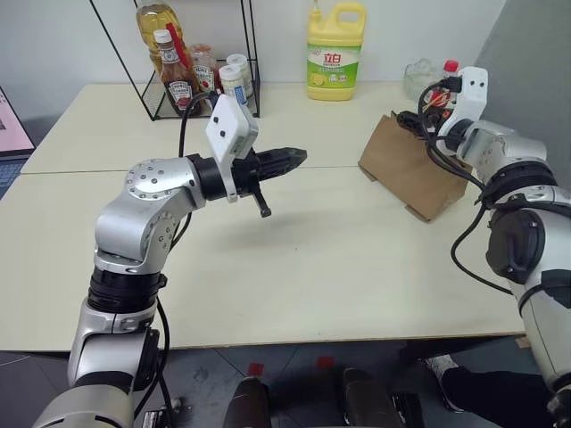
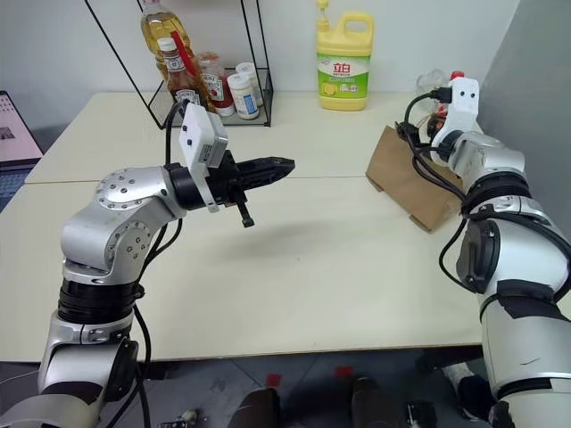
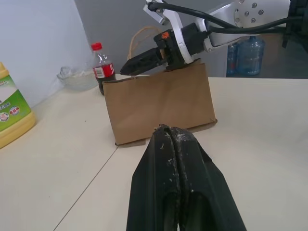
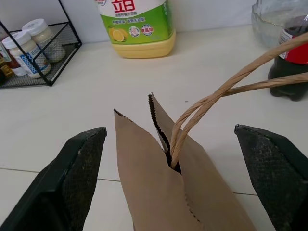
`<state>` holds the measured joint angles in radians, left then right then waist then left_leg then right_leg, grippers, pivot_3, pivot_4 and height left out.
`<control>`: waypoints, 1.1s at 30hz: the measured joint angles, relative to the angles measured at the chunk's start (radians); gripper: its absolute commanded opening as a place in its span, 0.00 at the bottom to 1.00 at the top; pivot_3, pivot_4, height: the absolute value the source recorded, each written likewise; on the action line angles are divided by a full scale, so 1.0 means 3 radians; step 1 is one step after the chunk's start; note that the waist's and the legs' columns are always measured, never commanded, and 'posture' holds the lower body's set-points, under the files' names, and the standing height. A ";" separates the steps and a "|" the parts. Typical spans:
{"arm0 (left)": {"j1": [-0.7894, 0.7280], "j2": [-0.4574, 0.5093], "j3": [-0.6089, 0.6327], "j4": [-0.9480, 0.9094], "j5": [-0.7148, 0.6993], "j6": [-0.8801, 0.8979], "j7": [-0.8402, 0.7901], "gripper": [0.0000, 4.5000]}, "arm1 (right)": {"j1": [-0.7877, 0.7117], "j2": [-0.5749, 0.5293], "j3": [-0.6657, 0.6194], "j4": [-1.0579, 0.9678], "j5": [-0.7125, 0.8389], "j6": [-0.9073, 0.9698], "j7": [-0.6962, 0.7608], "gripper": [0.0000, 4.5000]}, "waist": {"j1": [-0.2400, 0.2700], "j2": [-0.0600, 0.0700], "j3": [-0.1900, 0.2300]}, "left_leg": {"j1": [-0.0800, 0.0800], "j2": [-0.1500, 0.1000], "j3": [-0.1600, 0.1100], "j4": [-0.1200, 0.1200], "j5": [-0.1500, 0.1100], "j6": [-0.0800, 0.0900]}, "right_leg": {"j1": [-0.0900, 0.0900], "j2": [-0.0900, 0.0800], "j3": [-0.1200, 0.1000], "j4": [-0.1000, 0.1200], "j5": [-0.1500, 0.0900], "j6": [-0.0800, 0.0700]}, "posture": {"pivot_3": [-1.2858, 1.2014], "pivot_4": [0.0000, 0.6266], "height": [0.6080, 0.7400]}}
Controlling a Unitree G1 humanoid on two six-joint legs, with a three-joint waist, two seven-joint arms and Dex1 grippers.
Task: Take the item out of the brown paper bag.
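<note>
Brown paper bag (image 4: 163, 192) upright on worktop (image 1: 294, 259), mouth nearly shut, item hidden. Right claw (image 4: 168, 178) wide open astride its top, empty; left claw (image 3: 175, 144) shut, empty. Next, probably: pinching the mouth.

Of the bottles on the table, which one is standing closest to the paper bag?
The dark cola bottle with the red cap, right behind the brown paper bag.

Yellow detergent jug (image 1: 335, 51) at table's (image 1: 303, 276) far edge; wire rack (image 1: 192, 67) with sauce bottles; cola bottle (image 3: 102, 72) beside glass bowl (image 3: 77, 79).
</note>
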<state>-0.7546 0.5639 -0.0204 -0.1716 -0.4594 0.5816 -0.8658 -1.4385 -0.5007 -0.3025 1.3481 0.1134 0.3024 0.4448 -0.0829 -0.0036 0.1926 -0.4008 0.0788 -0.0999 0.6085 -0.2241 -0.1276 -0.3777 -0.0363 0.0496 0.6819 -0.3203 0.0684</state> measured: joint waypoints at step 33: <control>0.0865 0.0273 0.0321 -0.0494 -0.0181 0.0318 0.0128 0.00 | -0.0152 0.0378 -0.0192 0.0006 0.0119 -0.0252 0.0820 0.05 | -0.0048 0.0007 0.0004 | 0.0000 0.0001 0.0011 -0.0005 0.0000 0.0000 | -0.0010 0.0001 0.0013 0.0002 0.0000 0.0000 | 0.52 0.24 1.00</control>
<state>-0.4951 0.6459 0.0758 -0.3196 -0.5136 0.6771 -0.8274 -1.4840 -0.3874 -0.3600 1.3500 0.1493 0.2268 0.6908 -0.0974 -0.0017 0.1936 -0.4008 0.0790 -0.0965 0.6069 -0.2241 -0.1276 -0.3808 -0.0360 0.0537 0.6826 -0.3203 0.0684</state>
